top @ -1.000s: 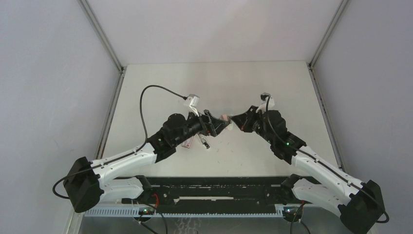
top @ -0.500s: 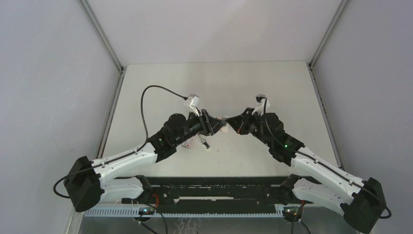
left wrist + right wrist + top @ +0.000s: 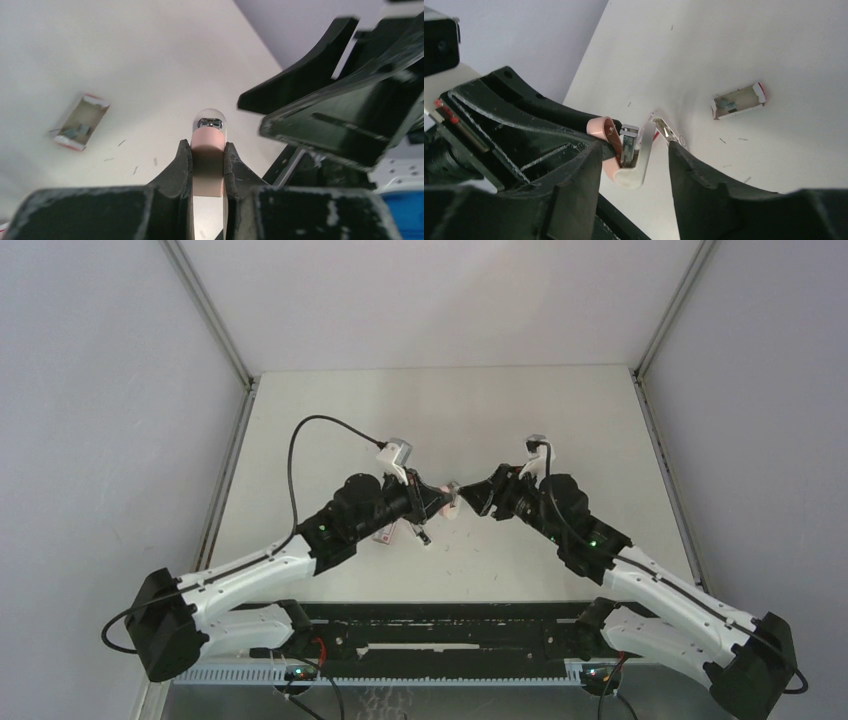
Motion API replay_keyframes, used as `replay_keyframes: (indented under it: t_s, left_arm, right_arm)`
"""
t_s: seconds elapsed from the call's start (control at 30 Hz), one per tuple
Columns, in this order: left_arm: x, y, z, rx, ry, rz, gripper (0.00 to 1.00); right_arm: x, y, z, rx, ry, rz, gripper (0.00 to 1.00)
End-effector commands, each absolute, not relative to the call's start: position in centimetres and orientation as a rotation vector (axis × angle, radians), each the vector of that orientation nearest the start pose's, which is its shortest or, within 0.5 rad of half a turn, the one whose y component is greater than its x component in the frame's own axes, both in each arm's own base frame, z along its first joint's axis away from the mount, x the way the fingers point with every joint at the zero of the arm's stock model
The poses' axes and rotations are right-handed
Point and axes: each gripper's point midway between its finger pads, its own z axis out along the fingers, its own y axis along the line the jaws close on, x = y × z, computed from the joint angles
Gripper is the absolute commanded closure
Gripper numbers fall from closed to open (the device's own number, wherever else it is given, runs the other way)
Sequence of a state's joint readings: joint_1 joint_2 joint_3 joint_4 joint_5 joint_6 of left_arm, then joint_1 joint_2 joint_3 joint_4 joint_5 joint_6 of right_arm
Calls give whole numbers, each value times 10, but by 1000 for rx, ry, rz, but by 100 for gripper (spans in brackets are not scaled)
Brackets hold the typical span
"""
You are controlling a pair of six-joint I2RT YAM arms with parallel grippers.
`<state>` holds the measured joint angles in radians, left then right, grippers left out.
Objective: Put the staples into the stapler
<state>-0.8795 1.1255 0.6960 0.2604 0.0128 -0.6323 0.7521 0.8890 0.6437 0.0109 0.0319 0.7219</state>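
Top view: small pink-and-white plastic stapler held aloft between 2 arms, above white tabletop.
Left wrist: left end effector clenched on stapler body; best held firm and level.
Right wrist: right end effector unclenched, straddling stapler; small open cardboard staple box lies apart, open tabletop around it.

Reaching in from both near corners and meeting above the middle of the pale tabletop. Clamping a small pinkish stapler at the tip of the left end effector. Pointing the right end effector at it from the opposite side, tip just beside the stapler. Partly hiding a small box under the left wrist. Trailing a black cable in a high loop over the tabletop's left side
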Motion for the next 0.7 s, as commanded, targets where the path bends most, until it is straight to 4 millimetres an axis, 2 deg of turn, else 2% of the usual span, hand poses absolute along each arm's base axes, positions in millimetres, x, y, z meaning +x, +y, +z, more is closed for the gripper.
replay_keyframes:
  t_s: [0.0,0.13,0.3,0.43,0.53,0.67]
  left_arm:
    - [217,-308,270,509,1754,-981,100]
    - [192,-296,268,756,1771,-920,100]
    - [154,-280,258,1049,1753,-913,100]
    - [138,-272,245,1227,1683,-855,100]
    - [129,-274,240,1326,1616,-819,100]
    - [118,-281,242,1389,1532,-828,100]
  right_arm:
    - [222,249,265,-148,1856,1064,45]
    - [208,243,258,-285,1927,1156,44]
    - [174,243,241,-495,2056,1315,44]
    - [138,258,238,-674,2088,1507,45]
    - [114,274,238,-823,2070,1633,46]
    - [103,288,224,-887,2124,1689,49]
